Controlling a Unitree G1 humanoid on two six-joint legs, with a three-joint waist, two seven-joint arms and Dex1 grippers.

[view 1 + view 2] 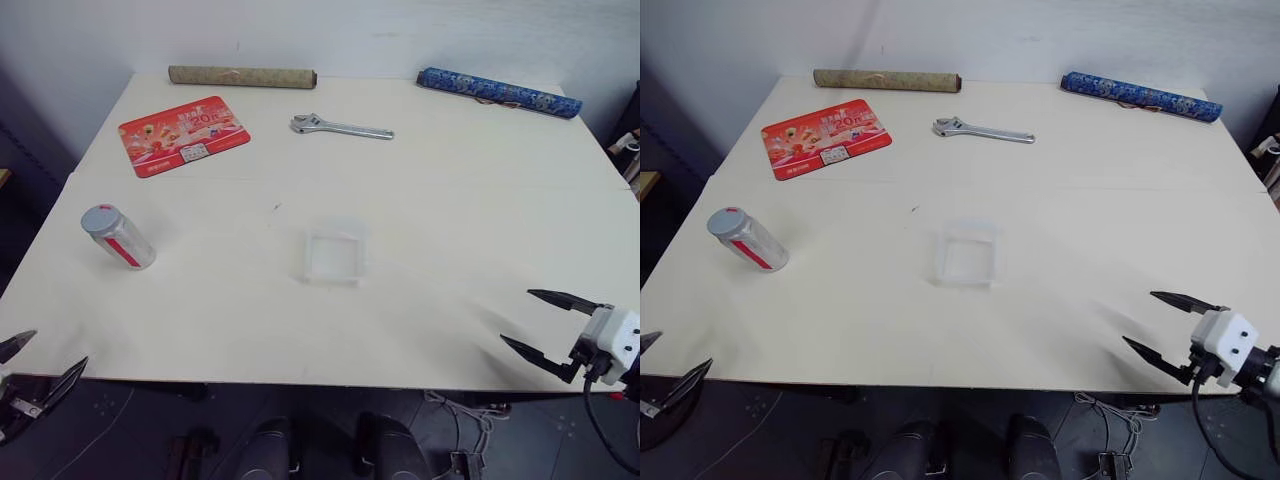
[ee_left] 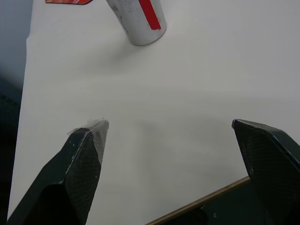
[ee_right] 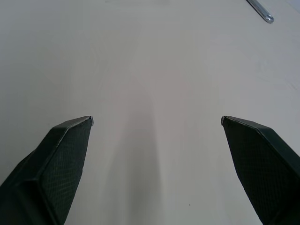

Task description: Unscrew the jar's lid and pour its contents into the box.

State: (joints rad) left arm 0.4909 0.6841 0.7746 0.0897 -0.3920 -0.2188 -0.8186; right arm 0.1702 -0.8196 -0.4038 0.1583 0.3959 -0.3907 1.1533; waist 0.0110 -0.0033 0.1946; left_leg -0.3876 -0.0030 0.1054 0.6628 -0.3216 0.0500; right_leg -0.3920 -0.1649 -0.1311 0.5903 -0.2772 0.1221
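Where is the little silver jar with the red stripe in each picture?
Left eye view: the jar stands on the left side of the table, below the red printed card.
Right eye view: the same place, left of the clear box.
Left wrist view: it sits ahead of the open left gripper, beside a corner of the red card.
Right wrist view: not in it.
Shared landmark: the red printed card.

A white table (image 1: 450, 200) carries a brown cardboard tube (image 1: 242, 76) and a blue patterned roll (image 1: 498, 92) along its far edge, a red printed card (image 1: 184, 134) at far left, and a wrench (image 1: 340, 127) near the middle
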